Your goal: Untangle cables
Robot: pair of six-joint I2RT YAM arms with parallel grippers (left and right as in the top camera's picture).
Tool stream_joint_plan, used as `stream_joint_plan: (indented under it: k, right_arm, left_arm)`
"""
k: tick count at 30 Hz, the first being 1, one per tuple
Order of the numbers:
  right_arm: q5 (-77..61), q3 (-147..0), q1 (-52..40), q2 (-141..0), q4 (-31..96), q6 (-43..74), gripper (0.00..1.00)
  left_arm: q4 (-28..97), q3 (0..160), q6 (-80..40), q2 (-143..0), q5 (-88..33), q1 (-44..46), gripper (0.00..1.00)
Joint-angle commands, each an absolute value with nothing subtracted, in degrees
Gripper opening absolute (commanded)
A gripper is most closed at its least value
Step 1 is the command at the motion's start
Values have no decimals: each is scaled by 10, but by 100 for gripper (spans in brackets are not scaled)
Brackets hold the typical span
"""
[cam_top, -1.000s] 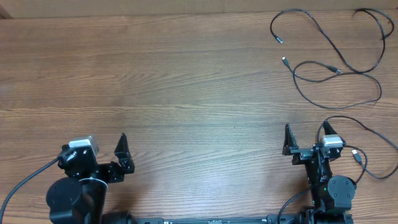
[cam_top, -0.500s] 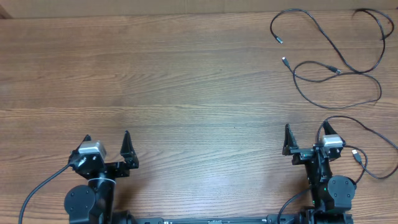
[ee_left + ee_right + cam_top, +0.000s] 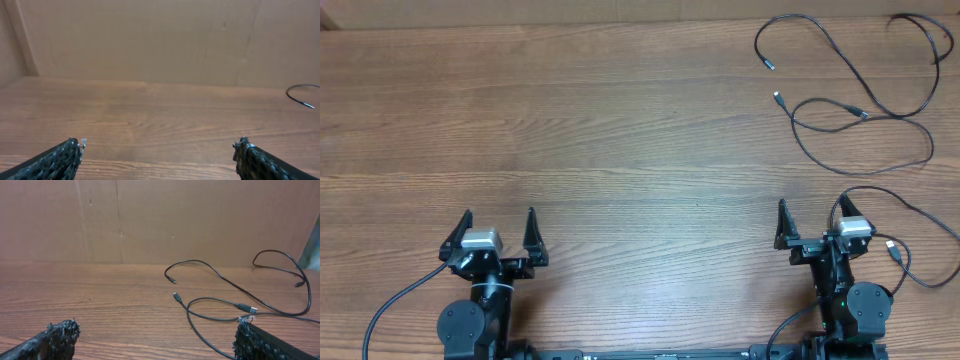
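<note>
Table (image 3: 620, 130) open across left and centre of overhead frame. Loose cables (image 3: 860, 110) sprawl over upper right; a further cord (image 3: 920, 215) loops beside the right gripper (image 3: 810, 212), lower right.

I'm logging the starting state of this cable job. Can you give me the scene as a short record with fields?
table: wood
cables: thin black cords in loose loops that cross each other, on the far right part of the table
left gripper: open, empty, at the near edge, well away from the cables
right gripper: open, empty, at the near edge, facing the cables
held: nothing, by either gripper
</note>
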State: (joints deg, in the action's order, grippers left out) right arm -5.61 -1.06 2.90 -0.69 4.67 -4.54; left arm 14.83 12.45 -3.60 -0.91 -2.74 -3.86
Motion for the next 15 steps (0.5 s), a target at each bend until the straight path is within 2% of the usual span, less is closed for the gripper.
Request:
stream_joint_plan:
  k: [1,9,15]
  right_arm:
    - [-57,-5,25,-2,44,-48,100]
    - [-57,-5,25,-2,44,-48,100]
    - [-56,-5,25,-2,44,-48,100]
  left_arm:
    - [121,103,-21,-2,-2,-30,100]
    - [-10,37,-21,-2,6,-8,100]
    - [-58,6,-23,-2,22,-7,99]
